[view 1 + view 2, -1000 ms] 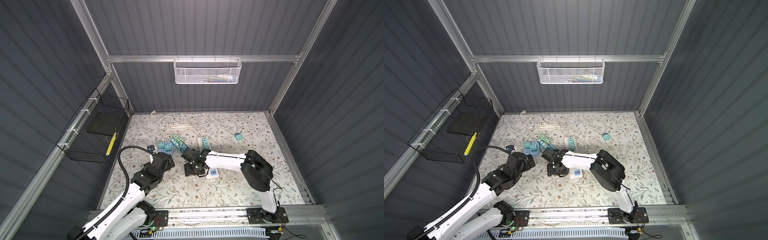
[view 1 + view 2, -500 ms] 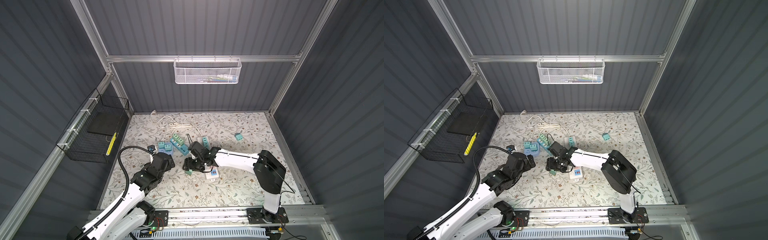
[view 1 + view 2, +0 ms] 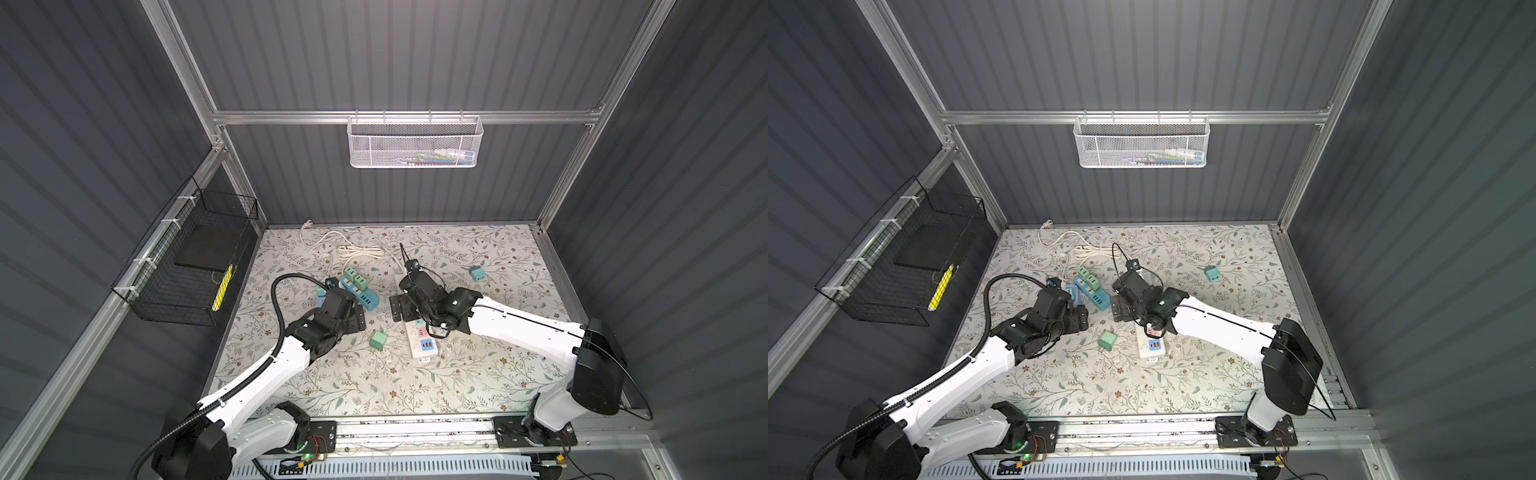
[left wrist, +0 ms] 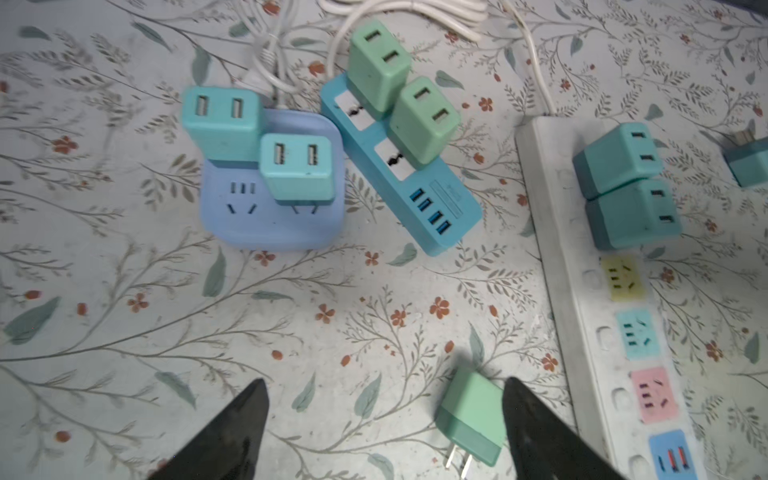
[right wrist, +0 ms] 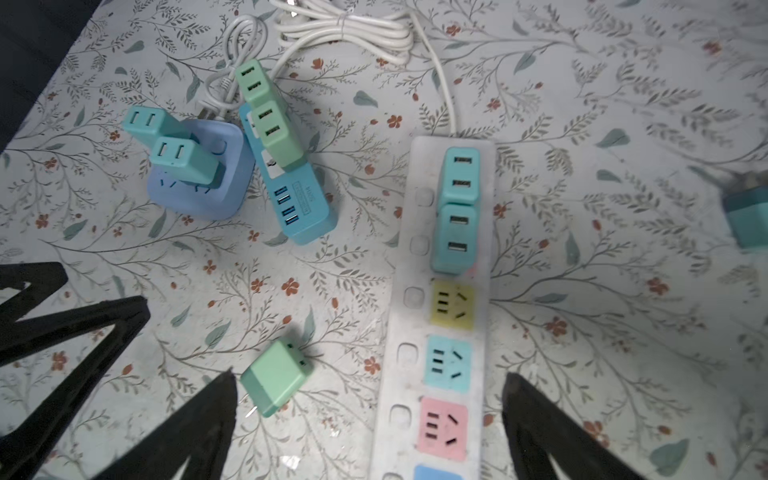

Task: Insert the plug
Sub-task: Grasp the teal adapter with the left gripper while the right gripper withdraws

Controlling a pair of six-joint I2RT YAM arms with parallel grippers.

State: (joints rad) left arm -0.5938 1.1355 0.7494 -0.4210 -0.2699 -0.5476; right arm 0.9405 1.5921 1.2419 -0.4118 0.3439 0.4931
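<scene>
The green plug (image 4: 471, 419) lies on its side on the flowered mat, just beside the white power strip (image 4: 582, 291), prongs bare and in no socket. The left gripper (image 4: 384, 380) hangs near that same side of the strip with its jaws spread and nothing between them. One finger (image 4: 536, 432) looks close against the plug, but the gripper is well above it and they do not touch. The right gripper (image 5: 368, 375) hovers over the strip's coloured sockets, jaws released wide and empty. Two teal plugs (image 5: 457, 208) sit in the strip near its cord end. A blue strip (image 3: 359, 294) lies near the white strip, beyond the green plug.
</scene>
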